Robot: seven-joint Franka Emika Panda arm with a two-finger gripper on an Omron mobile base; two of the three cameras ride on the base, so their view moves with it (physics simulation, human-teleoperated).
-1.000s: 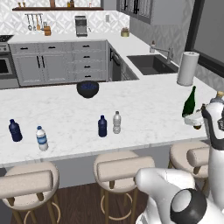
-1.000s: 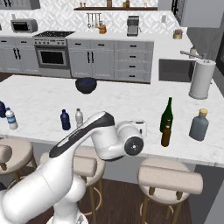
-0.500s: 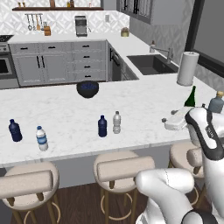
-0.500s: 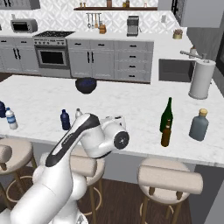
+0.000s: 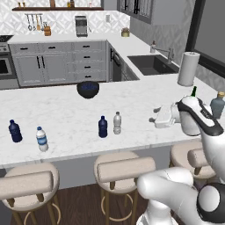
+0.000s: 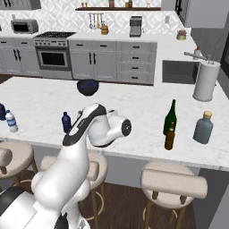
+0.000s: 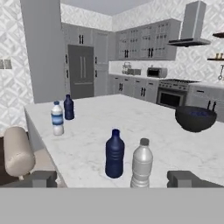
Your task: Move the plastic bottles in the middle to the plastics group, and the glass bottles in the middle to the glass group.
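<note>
Two plastic bottles stand side by side mid-counter: a dark navy one (image 5: 102, 127) (image 7: 114, 153) and a clear greyish one (image 5: 117, 123) (image 7: 142, 163). My gripper (image 5: 154, 117) (image 7: 113, 180) hovers level to their right, open and empty, with both bottles ahead between its fingertips (image 7: 41, 178). The plastics group sits at the counter's left end: a navy bottle (image 5: 15, 131) (image 7: 68, 107) and a clear blue-banded bottle (image 5: 41, 139) (image 7: 57, 118). At the right end the slim brown glass bottle (image 6: 169, 136) stands against the green wine bottle (image 6: 170, 117), near the grey-blue bottle (image 6: 203, 128).
A black bowl (image 5: 88, 89) (image 7: 195, 118) sits toward the far side of the counter behind the middle bottles. A paper towel roll (image 5: 188, 69) stands at the back right near the sink (image 5: 151, 64). Stools (image 5: 125, 169) line the counter's near edge.
The arm has swung left, away from the glass group toward the middle of the counter. The gripper stays open and empty. The bottles have not moved.
</note>
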